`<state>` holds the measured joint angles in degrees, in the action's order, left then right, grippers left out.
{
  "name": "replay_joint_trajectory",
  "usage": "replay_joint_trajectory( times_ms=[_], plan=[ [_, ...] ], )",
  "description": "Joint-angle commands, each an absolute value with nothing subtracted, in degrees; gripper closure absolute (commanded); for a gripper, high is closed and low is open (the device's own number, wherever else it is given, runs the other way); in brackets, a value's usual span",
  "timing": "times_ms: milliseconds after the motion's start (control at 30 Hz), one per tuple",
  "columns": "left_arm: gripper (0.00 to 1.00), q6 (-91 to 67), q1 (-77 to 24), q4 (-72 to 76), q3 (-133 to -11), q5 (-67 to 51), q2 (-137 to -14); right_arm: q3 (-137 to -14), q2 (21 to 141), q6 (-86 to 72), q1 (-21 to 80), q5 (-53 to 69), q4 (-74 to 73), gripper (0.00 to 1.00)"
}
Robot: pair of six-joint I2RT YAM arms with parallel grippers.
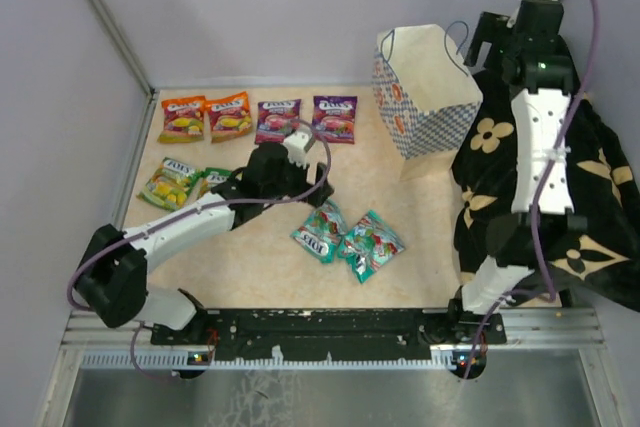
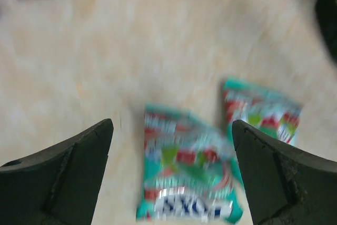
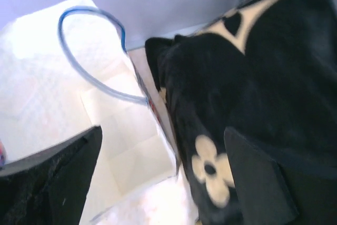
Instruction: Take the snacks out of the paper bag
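Beige paper bag (image 1: 425, 97) stands upright at the far right corner of the bench (image 1: 260, 262), seen from above, with eight snacks laid out. Two orange packets (image 1: 183, 119) and two purple packets (image 1: 335, 118) line the far edge, two green packets (image 1: 170, 183) sit by the left edge, and two teal packets (image 1: 320, 231) lie mid-bench toward the near edge. The left gripper (image 1: 310, 189) hovers just beyond the teal pair. The right gripper (image 1: 483, 47) hangs at the bag's right rim, beside a black cloth (image 1: 590, 197) draped over the right edge.

Left wrist view, blurred: jaws spread wide, holding nothing. One teal packet lies straight ahead between the fingers (image 2: 79, 172), its long axis running away from the camera and its short width nearly filling the gap. Its twin sits just to the right. Bare bench lies open to the left and beyond, so the left arm is plainly the nearer to this pair.

Right wrist view: jaws wide apart and empty, aimed at the bag's right edge, a blue cord handle (image 3: 89, 46) curving over the rim. The bag's floor glares white and no packet shows there, so the emptying looks done. The cloth crowds the bag's right side.
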<state>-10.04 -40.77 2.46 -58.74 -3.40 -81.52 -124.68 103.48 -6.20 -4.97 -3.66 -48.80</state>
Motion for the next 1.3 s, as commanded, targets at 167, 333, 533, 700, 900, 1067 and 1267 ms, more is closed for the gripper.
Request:
replay_joint_trajectory(
  times_ms=[167, 333, 533, 700, 900, 1067, 1267],
  plan=[
    [0.03, -26.1, -41.2, -1.0, -31.3, -1.2, -59.9, -81.0, 60.9, -9.5, 20.8, -14.1, -27.1, 0.06],
    [0.02, -33.8, -41.0, 0.4, -21.0, -3.2, -49.5, -70.5, 65.3, -11.8, 37.0, -10.1, -27.3, 0.13],
    [0.03, -40.3, -41.0, 10.9, -12.3, -5.4, -51.3, -62.9, 79.1, -16.4, 39.1, 7.4, -17.6, 0.28],
    [0.03, -39.4, -39.9, 16.1, -11.7, -4.4, -57.1, -66.9, 91.2, -16.3, 38.5, 15.0, -16.0, 0.41],
    [0.05, -40.5, -38.4, 25.8, -10.8, -7.4, -65.5, -69.8, 100.4, -16.2, 38.4, 16.0, -14.5, 0.46],
    [0.15, -41.3, -37.7, 30.8, -11.8, -10.5, -72.5, -69.9, 104.0, -16.2, 37.8, 15.1, -13.3, 0.47],
    [0.29, -41.0, -37.6, 30.7, -13.6, -11.5, -75.8, -66.0, 103.8, -16.5, 34.0, 17.3, -9.2, 0.46]
  ],
)
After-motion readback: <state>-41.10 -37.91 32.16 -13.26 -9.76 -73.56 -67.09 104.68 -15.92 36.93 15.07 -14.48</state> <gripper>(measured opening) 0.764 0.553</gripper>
